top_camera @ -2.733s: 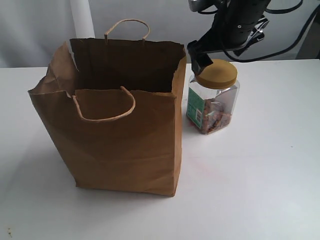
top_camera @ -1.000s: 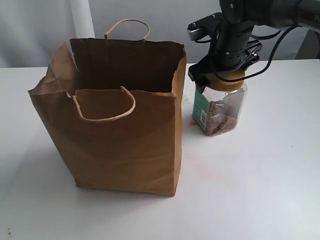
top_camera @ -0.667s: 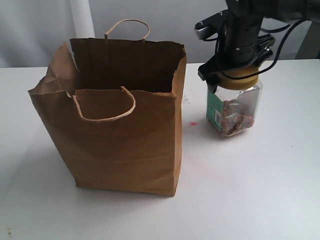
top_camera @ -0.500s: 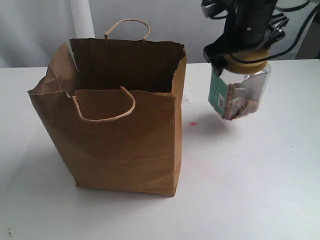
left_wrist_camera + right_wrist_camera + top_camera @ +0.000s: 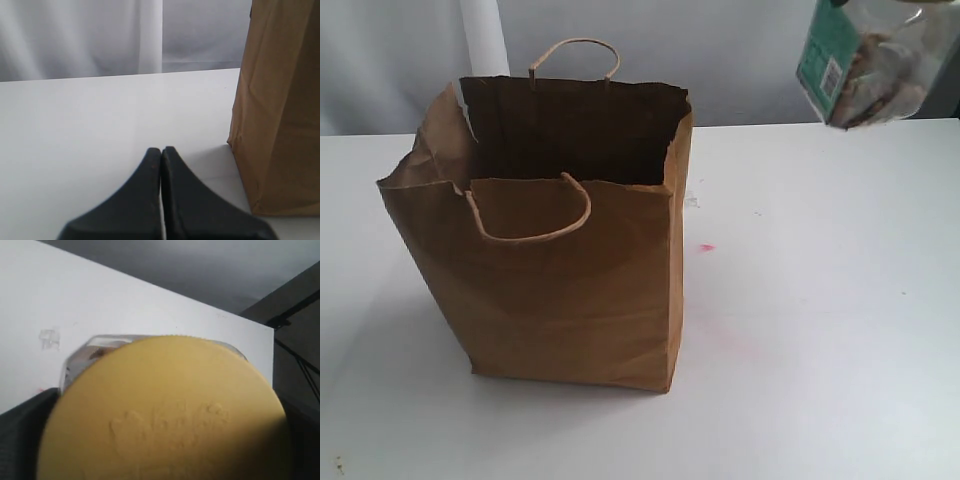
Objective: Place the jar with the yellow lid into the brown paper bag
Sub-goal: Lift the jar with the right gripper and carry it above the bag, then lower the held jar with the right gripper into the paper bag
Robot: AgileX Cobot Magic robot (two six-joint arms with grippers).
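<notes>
The yellow-lidded jar (image 5: 865, 65) hangs high in the air at the top right of the exterior view, tilted, well right of the brown paper bag (image 5: 560, 230). Its lid is cut off by the picture's top edge. The right wrist view is filled by the mustard lid (image 5: 165, 405), and my right gripper (image 5: 162, 435) holds it with its jaws wide open, with dark fingers (image 5: 25, 435) at either side. The bag stands upright and open on the white table (image 5: 820, 330). My left gripper (image 5: 161, 150) is shut on nothing, low over the table beside the bag's side wall (image 5: 280, 110).
A small pink mark (image 5: 706, 247) lies on the table right of the bag. A white post (image 5: 483, 40) rises behind the bag's far left corner. Neither arm shows in the exterior view.
The right gripper closed on the jar's lid, lifted it off the table and carried it up and to the right. The bag and the left gripper have not moved.
</notes>
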